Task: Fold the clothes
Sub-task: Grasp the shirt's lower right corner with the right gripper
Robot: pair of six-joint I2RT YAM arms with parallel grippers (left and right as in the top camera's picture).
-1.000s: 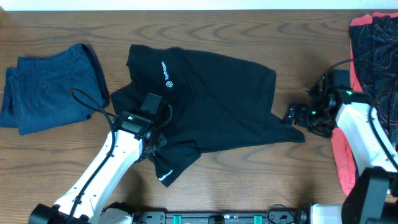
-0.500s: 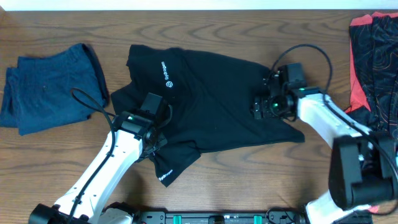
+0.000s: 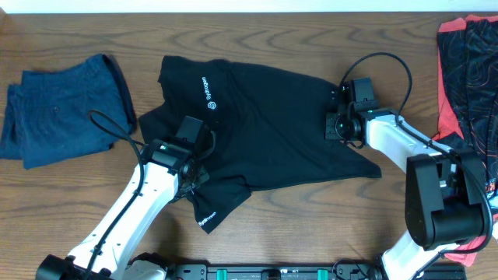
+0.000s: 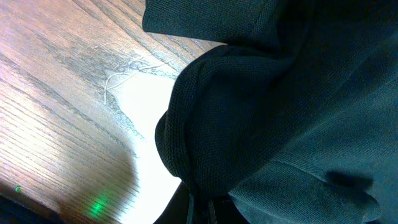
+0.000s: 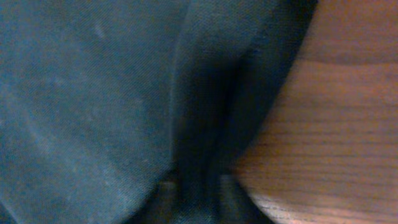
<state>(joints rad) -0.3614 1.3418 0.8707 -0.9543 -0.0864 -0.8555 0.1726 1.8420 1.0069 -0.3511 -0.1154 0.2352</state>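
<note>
The black T-shirt lies mid-worktop as a broad, loosely folded slab of matte cloth. The edges are uneven, and one corner trails out toward the right. A small white logo sits near the upper left of the T-shirt, and a second line of white print runs along a flap that pokes toward the front edge.

The worktop is brown wood with a strong wavy grain. In the left wrist view it shines under a white glare.

The left claw is pressed together on the near left part of the black T-shirt. Its wrist view shows a rounded lobe of finely knit cloth gathered down toward the fingers, with the weave clear and slightly ribbed.

The right claw sits at the right edge of the same garment. Its wrist view shows smooth dark fabric with a soft upright pleat running down to the bottom of the picture, and bare wood to the right. That view is too blurred to tell whether this claw is pinching the pleat or only resting over it.

A dark blue garment, creased and folded roughly square, lies well apart at the far left. A red-and-black patterned piece, covered in fine looping lines, hangs along the right edge of the worktop.
</note>
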